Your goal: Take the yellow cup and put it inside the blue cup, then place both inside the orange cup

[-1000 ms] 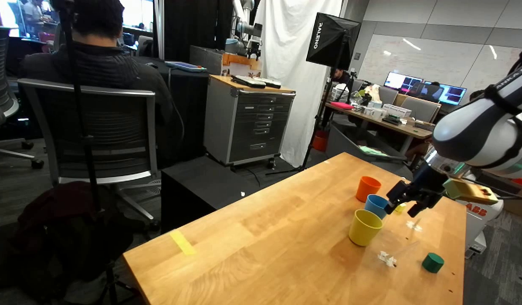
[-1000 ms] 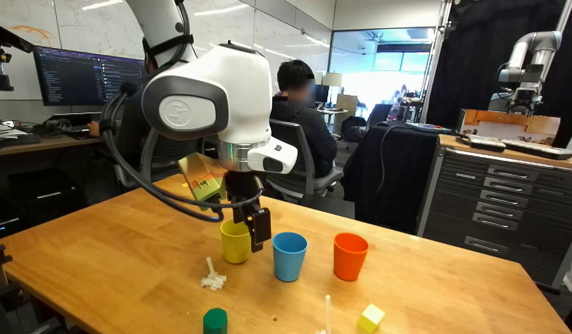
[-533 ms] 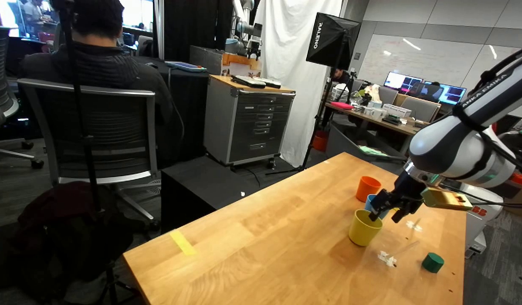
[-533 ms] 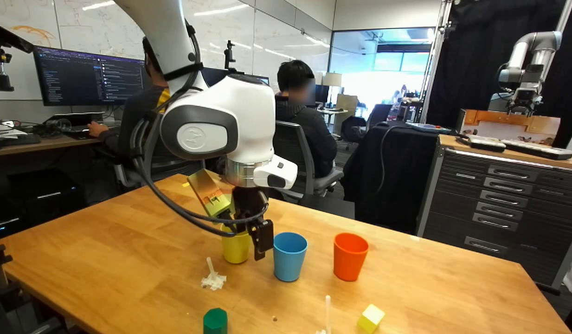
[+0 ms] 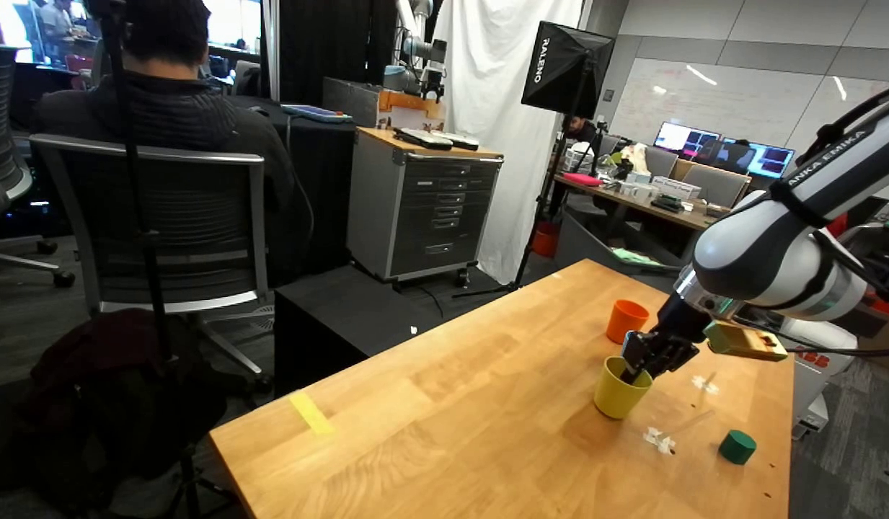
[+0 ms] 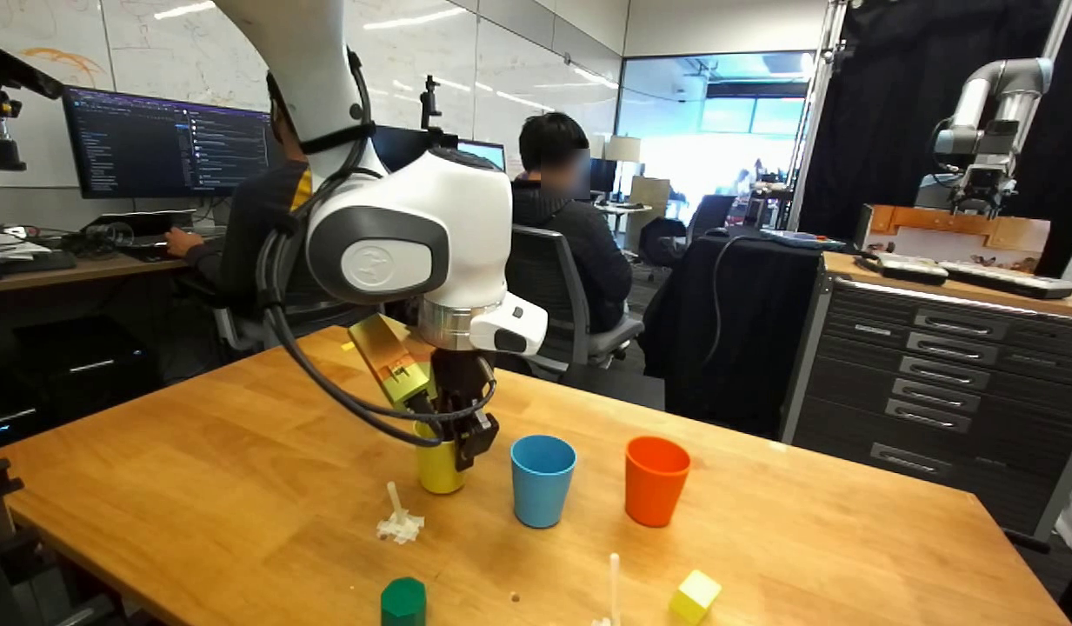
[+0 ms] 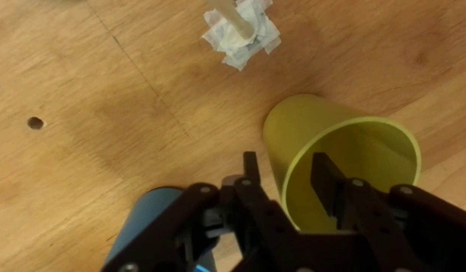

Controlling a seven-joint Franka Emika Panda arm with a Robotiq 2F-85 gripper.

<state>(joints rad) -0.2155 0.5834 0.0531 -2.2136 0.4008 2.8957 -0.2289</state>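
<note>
The yellow cup (image 7: 297,122) stands upright on the table, seen in all views. My gripper (image 7: 285,155) straddles its near wall: one finger is inside the cup, the other outside. Its jaws are partly closed, and in the wrist view a gap shows between each fingertip and the wall. Beside the yellow cup stands the blue cup (image 6: 542,491), upright; the gripper covers part of it in the wrist view (image 7: 146,211) and most of it in an exterior view. Farther along the same row is the upright orange cup (image 6: 654,487), out of the wrist view.
A green block (image 6: 403,602) and a small yellow cube (image 6: 696,596) lie on the wooden table (image 6: 266,469). Thin pegs are fixed to it with white tape (image 6: 400,527), one close to the yellow cup. A yellow tape strip (image 5: 311,412) marks the far end.
My gripper has travelled from beside the blue cup to the yellow cup and lowered over its rim. Its fingers have drawn closer together. The cups have stayed in place.
</note>
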